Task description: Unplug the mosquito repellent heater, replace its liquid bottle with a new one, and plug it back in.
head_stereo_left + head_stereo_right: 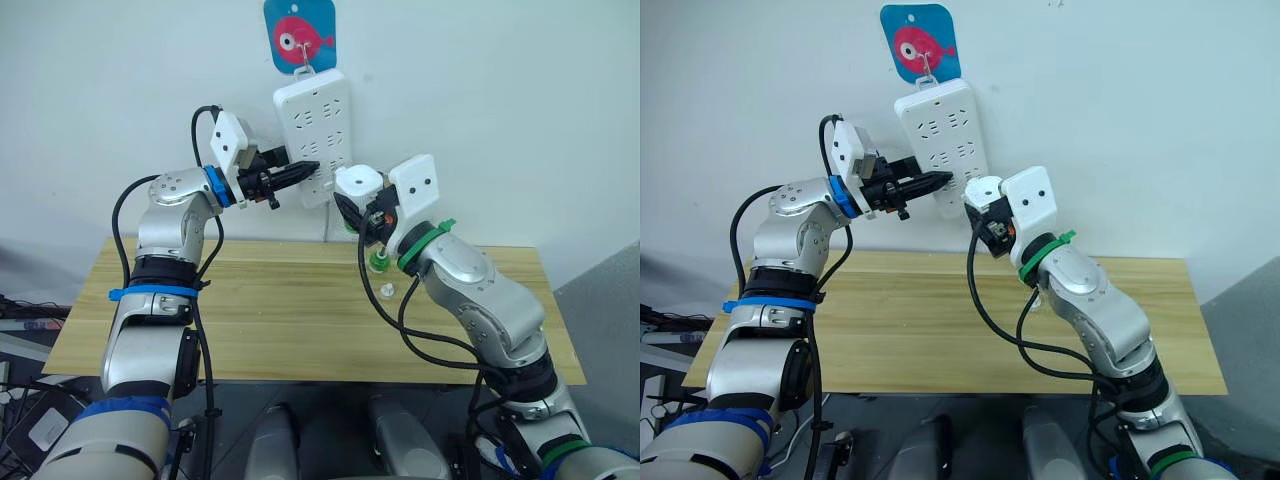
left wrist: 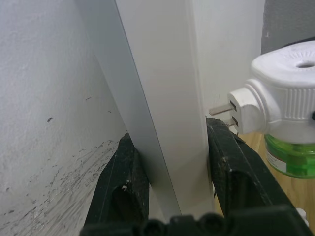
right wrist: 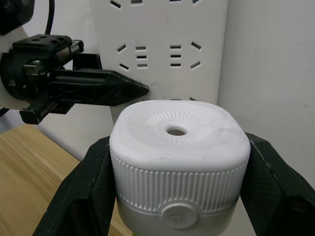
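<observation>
Prongs are the thing to watch: the mosquito repellent heater [image 1: 358,181] is clenched between the fingers of the right gripper [image 3: 172,172], raised above the wooden table [image 1: 280,320] and just beside the lower edge of the white power strip [image 1: 313,125] hanging on the wall. In the left wrist view its two metal prongs [image 2: 222,110] stick out sideways toward the strip, close to it but not yet in any socket, and a green liquid bottle [image 2: 290,157] is already screwed in below the white body. The left gripper [image 1: 290,176] is clamped on the strip's side edge, one black finger [image 2: 123,182] on each face, apparently steadying it against the push to come. Down on the table, a small green bottle [image 1: 379,262] stands near the right forearm. Judging from this, the swap is done and the plug-in remains: the right arm must bring the prong axis square to a socket face and press straight in.
</observation>
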### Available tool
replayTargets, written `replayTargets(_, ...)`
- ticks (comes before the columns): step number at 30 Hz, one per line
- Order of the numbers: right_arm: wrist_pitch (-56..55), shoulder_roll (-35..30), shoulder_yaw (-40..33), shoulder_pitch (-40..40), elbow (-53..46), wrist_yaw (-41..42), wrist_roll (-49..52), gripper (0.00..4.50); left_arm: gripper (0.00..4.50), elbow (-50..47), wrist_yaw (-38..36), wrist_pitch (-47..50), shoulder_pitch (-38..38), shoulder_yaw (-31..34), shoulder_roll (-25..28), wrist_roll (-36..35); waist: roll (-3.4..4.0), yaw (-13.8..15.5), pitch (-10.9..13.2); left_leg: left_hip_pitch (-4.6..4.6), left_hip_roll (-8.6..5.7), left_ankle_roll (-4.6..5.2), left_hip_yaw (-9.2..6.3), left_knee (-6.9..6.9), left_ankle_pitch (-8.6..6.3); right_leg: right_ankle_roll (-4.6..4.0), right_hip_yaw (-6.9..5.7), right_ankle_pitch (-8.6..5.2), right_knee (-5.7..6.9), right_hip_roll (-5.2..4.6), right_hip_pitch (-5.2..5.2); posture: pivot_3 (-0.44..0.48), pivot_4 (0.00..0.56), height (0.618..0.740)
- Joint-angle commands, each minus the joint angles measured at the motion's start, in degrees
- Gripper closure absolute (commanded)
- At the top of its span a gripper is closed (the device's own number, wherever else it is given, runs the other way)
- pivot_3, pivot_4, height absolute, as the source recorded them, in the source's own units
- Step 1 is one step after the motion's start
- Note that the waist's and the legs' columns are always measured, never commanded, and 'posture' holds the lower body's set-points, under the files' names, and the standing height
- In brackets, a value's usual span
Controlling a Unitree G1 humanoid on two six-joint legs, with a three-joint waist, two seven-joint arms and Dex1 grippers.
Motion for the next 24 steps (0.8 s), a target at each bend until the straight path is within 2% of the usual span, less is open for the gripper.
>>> replayTargets(1,-3.9,1.5,-1.44,-0.64,-0.1,0.49,-2.75,1.54,3.12,-1.46,1.81,-0.51,-0.03,0.49,0.99,1.31,0.0,0.0,0.0,0.0,0.0,0.0,0.0,0.0,0.0,-0.02,0.0,0.01,0.0,0.0,0.0,-0.184,0.227,0.718)
replayTargets(24,-6.96,8.7,-0.39,0.64,5.09,3.91,-9.53,1.54,3.12,-1.7,1.8,0.26,-0.3,0.59,0.87,0.99,0.0,-0.08,0.0,0.04,0.01,0.0,0.0,0.0,0.02,-0.16,0.0,0.11,0.05,0.0,0.0,-0.175,0.223,0.718)
